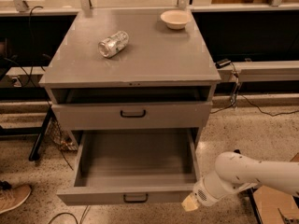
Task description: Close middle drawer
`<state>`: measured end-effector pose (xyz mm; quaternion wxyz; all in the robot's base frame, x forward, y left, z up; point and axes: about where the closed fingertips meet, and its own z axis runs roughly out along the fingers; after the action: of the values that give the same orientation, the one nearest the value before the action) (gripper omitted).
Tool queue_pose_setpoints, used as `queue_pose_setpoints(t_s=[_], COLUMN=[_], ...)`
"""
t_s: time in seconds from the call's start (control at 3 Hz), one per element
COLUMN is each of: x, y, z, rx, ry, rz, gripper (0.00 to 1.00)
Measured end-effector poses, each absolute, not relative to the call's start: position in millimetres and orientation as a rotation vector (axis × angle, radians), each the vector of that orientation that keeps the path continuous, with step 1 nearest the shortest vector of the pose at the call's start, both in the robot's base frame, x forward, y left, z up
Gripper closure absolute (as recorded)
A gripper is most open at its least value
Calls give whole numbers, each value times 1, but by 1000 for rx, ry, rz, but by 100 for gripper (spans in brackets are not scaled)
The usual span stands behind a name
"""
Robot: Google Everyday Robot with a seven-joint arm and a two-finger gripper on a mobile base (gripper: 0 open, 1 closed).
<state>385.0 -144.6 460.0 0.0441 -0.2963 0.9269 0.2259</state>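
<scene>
The middle drawer is a grey metal drawer pulled far out of the grey cabinet, its long deep tray empty. Its low front panel carries a small black bar handle. My gripper, on a white arm coming in from the right, is low at the right end of that front panel, at or very near its corner. Above, a taller grey drawer front with a black handle stands slightly out from the cabinet.
A crushed silver can lies on the cabinet top and a white bowl stands at its back right. A shoe is on the floor at the lower left. A cardboard box sits at the lower right. Cables run along the floor.
</scene>
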Motion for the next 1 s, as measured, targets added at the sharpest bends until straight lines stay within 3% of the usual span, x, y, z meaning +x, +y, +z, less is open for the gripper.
queue_pose_setpoints(t_s=[1.0], x=[427], y=[-165], z=[381], rx=[-688], ry=[2804], rz=[602], gripper=[100])
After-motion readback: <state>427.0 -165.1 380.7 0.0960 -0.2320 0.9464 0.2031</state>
